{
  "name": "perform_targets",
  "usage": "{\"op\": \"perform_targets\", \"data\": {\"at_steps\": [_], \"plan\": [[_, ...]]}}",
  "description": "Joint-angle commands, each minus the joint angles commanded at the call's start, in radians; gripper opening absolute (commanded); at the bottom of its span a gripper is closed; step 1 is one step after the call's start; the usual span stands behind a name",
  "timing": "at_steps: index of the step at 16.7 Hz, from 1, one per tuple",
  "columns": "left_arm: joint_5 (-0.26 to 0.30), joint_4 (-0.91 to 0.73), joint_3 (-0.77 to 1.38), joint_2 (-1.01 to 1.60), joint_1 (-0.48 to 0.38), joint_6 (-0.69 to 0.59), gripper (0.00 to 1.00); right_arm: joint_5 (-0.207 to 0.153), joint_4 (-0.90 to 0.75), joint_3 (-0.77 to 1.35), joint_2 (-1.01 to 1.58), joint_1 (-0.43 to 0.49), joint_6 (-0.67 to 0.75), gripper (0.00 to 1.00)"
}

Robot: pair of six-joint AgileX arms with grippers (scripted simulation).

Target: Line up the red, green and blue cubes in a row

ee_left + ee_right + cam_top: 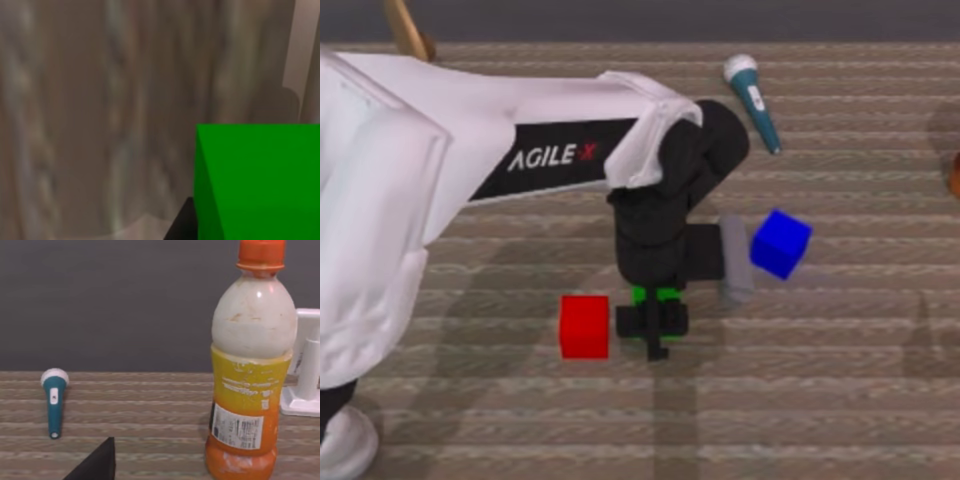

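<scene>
The red cube lies on the wooden table, left of centre. Just right of it my left gripper points down, shut on the green cube, of which only a strip shows under the black hand. In the left wrist view the green cube fills the lower corner with a dark finger against its side. The blue cube sits farther right and a little farther back, apart from the other two. My right arm is outside the top view; a dark part of my right gripper shows in its wrist view.
A grey part of the left hand sticks out towards the blue cube. A teal microphone lies at the back. An orange-capped bottle and a white stand are at the far right.
</scene>
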Motion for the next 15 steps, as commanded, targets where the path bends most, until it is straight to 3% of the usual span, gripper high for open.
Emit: {"op": "perform_targets", "data": {"at_steps": [6, 15], "plan": [[0.0, 0.0, 0.0, 0.0, 0.0, 0.0, 0.98, 0.0, 0.0, 0.0, 0.0, 0.0, 0.0, 1.0], [0.0, 0.0, 0.0, -0.001, 0.003, 0.0, 1.0, 0.0, 0.0, 0.0, 0.0, 0.0, 0.0, 1.0]]}}
